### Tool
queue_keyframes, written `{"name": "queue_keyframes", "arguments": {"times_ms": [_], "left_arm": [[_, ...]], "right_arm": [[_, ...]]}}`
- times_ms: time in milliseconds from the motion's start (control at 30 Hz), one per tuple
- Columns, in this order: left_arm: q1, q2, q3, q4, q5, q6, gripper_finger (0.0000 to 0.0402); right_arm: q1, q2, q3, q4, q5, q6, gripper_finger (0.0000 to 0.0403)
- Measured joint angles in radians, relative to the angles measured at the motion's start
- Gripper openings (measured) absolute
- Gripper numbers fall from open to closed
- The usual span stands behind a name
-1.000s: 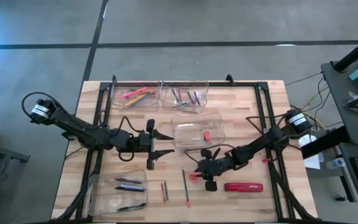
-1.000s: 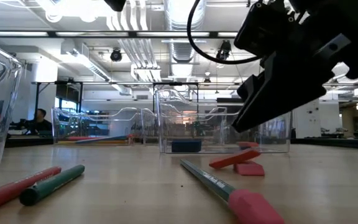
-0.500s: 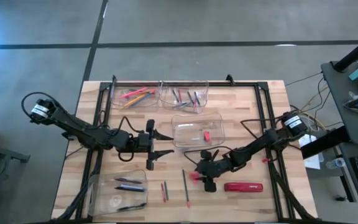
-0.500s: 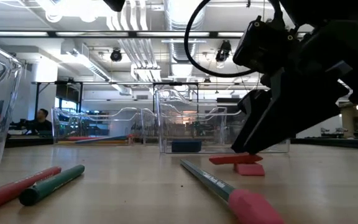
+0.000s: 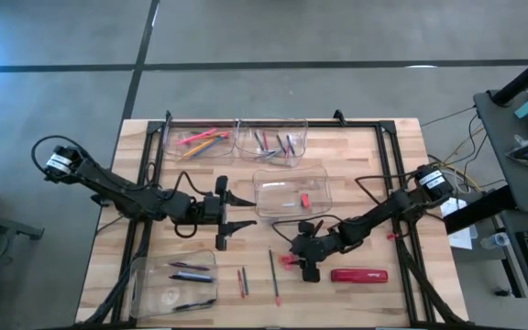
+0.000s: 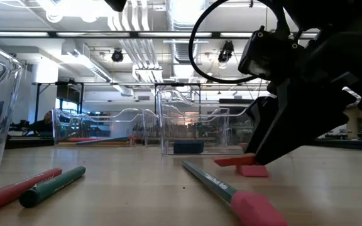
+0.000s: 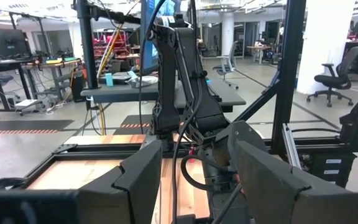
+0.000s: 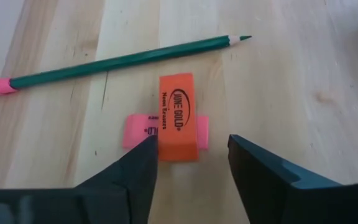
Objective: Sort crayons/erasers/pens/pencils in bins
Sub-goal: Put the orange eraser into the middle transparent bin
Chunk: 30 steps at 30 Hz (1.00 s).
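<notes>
An orange eraser lies crosswise on a pink eraser. In the low view the orange eraser rests tilted on the pink one, one end on the table. My right gripper is open and low at the table, with a finger on either side of the orange eraser's near end. I cannot tell whether a finger touches it. A green pencil lies just left of the erasers. My left gripper is open and empty, waiting left of the middle bin.
Two bins stand at the far edge, one with pencils and one with pens. The middle bin holds a red eraser. A near-left bin holds dark sticks. Loose sticks and a red oblong object lie near the front.
My right gripper has come down toward the table over the two stacked erasers, opening wider. The erasers have kept their place.
</notes>
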Motion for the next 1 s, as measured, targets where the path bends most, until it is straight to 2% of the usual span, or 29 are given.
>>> {"name": "queue_keyframes", "arguments": {"times_ms": [233,533,667,800,1000], "left_arm": [[0.0,0.0,0.0,0.0,0.0,0.0,0.0189],[0.0,0.0,0.0,0.0,0.0,0.0,0.0189],[0.0,0.0,0.0,0.0,0.0,0.0,0.0189],[0.0,0.0,0.0,0.0,0.0,0.0,0.0189],[0.0,0.0,0.0,0.0,0.0,0.001,0.0189]], "right_arm": [[0.0,0.0,0.0,-0.029,0.0,-0.001,0.0161],[-0.003,0.0,0.0,-0.037,0.0,-0.013,0.0078],[-0.005,0.0,0.0,-0.04,-0.002,-0.014,0.0056],[-0.006,-0.005,0.001,-0.051,-0.004,-0.024,0.0059],[-0.006,-0.019,0.065,-0.181,0.002,-0.039,0.0105]]}}
